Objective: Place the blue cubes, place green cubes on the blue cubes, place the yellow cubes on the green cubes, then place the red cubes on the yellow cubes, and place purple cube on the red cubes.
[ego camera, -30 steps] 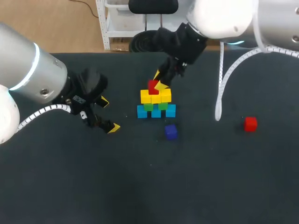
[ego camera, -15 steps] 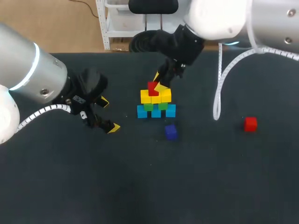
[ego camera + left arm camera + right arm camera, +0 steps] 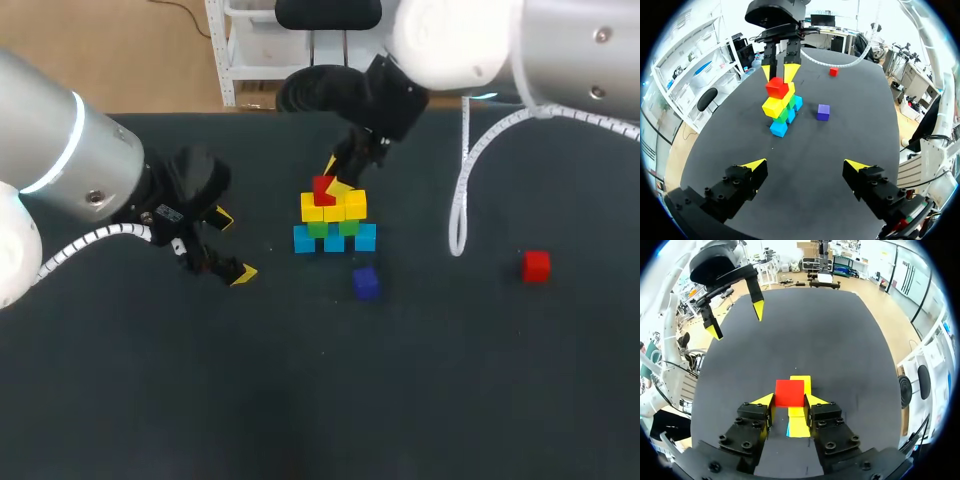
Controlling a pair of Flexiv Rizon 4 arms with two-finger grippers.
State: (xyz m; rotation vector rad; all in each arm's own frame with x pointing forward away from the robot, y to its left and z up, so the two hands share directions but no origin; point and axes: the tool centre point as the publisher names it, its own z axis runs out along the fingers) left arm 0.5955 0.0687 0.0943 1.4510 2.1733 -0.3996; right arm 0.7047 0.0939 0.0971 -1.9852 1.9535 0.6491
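Note:
A pyramid stands mid-table: a row of three blue cubes point(image 3: 334, 241), two green cubes point(image 3: 349, 227) on them, and three yellow cubes point(image 3: 334, 209) on top. My right gripper point(image 3: 336, 178) is shut on a red cube point(image 3: 323, 188), point(image 3: 789, 392) right at the left part of the yellow row point(image 3: 799, 415); whether it touches I cannot tell. A second red cube point(image 3: 536, 265) lies far right. The purple cube point(image 3: 366, 283), point(image 3: 823, 112) sits just in front of the pyramid. My left gripper point(image 3: 232, 245), point(image 3: 807, 167) hangs open and empty, left of the stack point(image 3: 781, 107).
The dark table point(image 3: 320, 400) holds nothing besides the cubes. Open tabletop lies in front of the purple cube and between the pyramid and the far red cube point(image 3: 833, 72).
My right arm has shifted slightly to the left with the red cube, staying over the yellow row. The left arm has not moved.

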